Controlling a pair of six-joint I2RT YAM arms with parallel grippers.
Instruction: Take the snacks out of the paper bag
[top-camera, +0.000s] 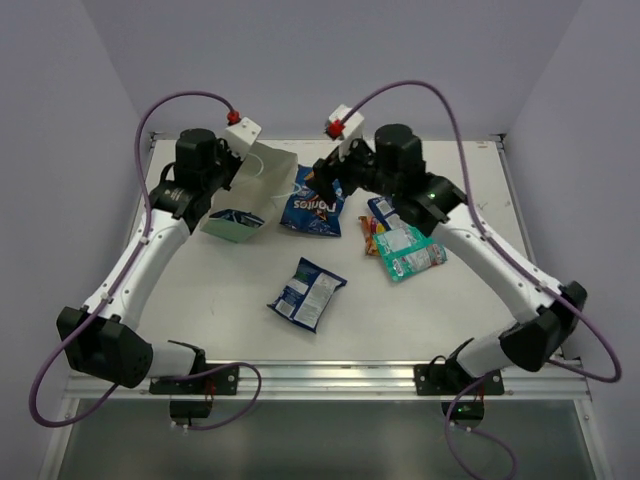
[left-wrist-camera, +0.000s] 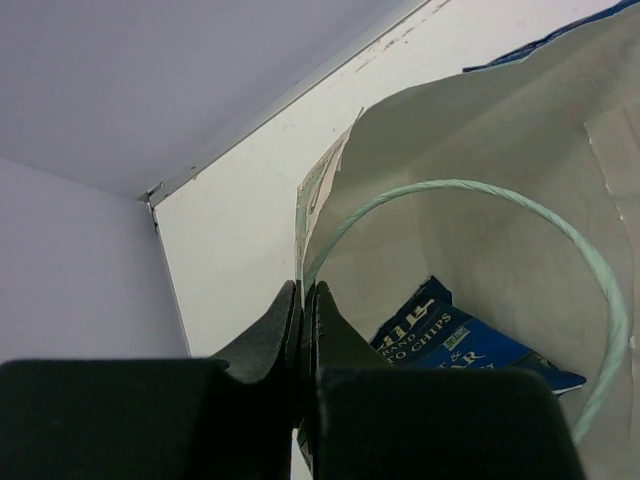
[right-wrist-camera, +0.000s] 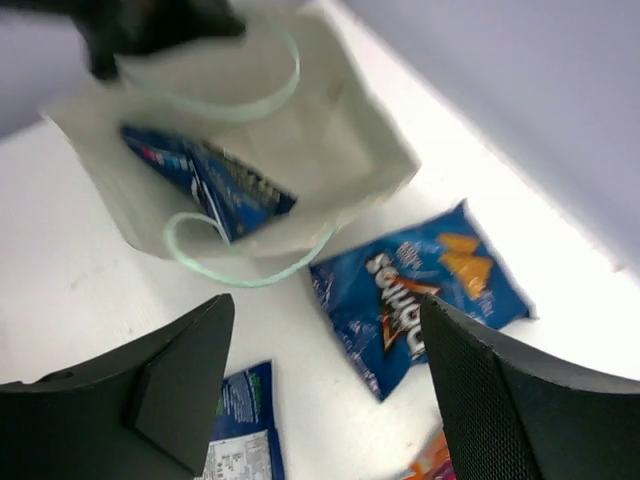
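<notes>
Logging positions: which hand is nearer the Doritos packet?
Right. The right hand moves open high above the Doritos packet; the left hand is further left, shut on the rim of the paper bag.

The mint-green paper bag (top-camera: 262, 180) is matt, cream inside, with a twisted paper-cord handle (left-wrist-camera: 470, 184). Beside the bag, the blue foil Doritos packet (top-camera: 313, 207) looks glossy and crinkled. The white worktop (top-camera: 220, 300) under the bag is smooth and matt; the black fingers (right-wrist-camera: 510, 400) look like dull, finely textured plastic.

Table (top-camera: 200, 300); snacks (top-camera: 307, 292), paper bag (top-camera: 262, 180) (tipped)
</notes>
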